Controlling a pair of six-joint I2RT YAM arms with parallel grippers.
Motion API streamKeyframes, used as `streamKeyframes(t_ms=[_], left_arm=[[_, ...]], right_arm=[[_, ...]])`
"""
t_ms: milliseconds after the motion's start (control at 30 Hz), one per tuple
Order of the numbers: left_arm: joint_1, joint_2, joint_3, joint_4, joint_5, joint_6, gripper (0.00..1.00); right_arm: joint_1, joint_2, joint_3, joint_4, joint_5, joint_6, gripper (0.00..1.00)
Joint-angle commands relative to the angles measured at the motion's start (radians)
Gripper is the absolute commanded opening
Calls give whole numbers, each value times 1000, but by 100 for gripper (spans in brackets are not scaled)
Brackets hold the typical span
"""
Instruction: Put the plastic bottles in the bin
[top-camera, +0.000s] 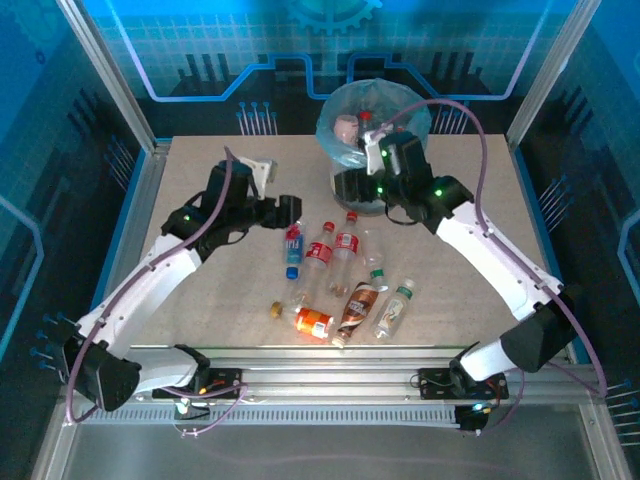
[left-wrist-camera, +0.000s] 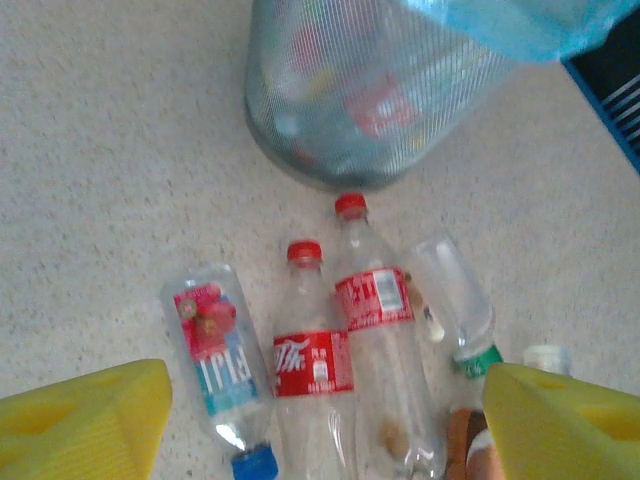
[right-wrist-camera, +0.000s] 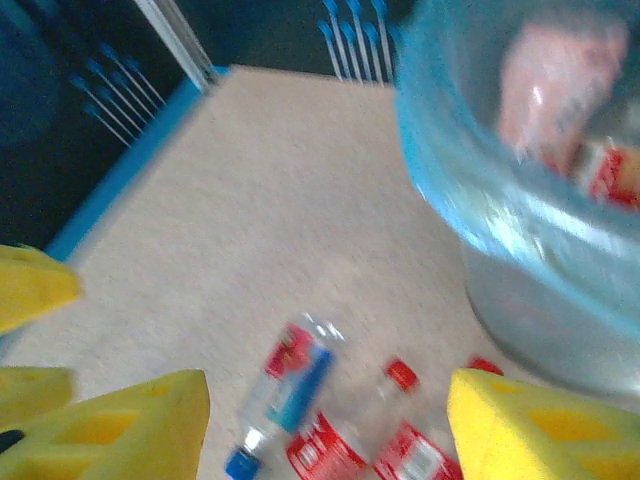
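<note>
On the overhead feed, my left gripper (top-camera: 285, 212) hangs over the speckled beige tabletop (top-camera: 190, 290), at the left edge of the bottle cluster. Its wrist camera shows the yellow fingers (left-wrist-camera: 90, 420) spread wide with nothing between them, so it is released and empty.

Just ahead of it the small clear plastic bottles lie side by side. First is the blue-labelled bottle (top-camera: 293, 245) with a blue cap. Next come two red-labelled bottles (top-camera: 318, 255) with red caps, their caps pointing toward the bin. After them lies a clear bottle with a green band (top-camera: 372, 265). Nearer the arm bases I see an orange-labelled bottle (top-camera: 312, 322), a brown-labelled bottle (top-camera: 358, 303) and a pale bottle with a white cap (top-camera: 392, 310), all lying flat.

Further right, at the far side of the table, stands the round grey-translucent bin (top-camera: 330, 140) lined with a crinkly light-blue bag. A pink-labelled bottle (top-camera: 347, 127) and a red-capped bottle (top-camera: 366, 118) sit inside it.

My right gripper (top-camera: 352, 187) is right beside the bin's near wall. On its wrist camera the yellow fingertips (right-wrist-camera: 150, 430) stand far apart and hold nothing, so it too is released.
</note>
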Motion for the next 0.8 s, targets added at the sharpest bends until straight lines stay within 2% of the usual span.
streamKeyframes(t_ms=[0, 200, 500, 767], left_arm=[[-12, -31, -38, -34, -20, 21, 83], [-37, -7, -47, -66, -19, 20, 83], [-53, 0, -49, -64, -21, 16, 82], [-57, -8, -51, -73, -28, 40, 83]], right_arm=[[-3, -50, -48, -35, 91, -12, 66], [-13, -29, -111, -72, 124, -5, 67], [-65, 30, -174, -71, 113, -11, 61], [-82, 82, -237, -29, 147, -40, 67]])
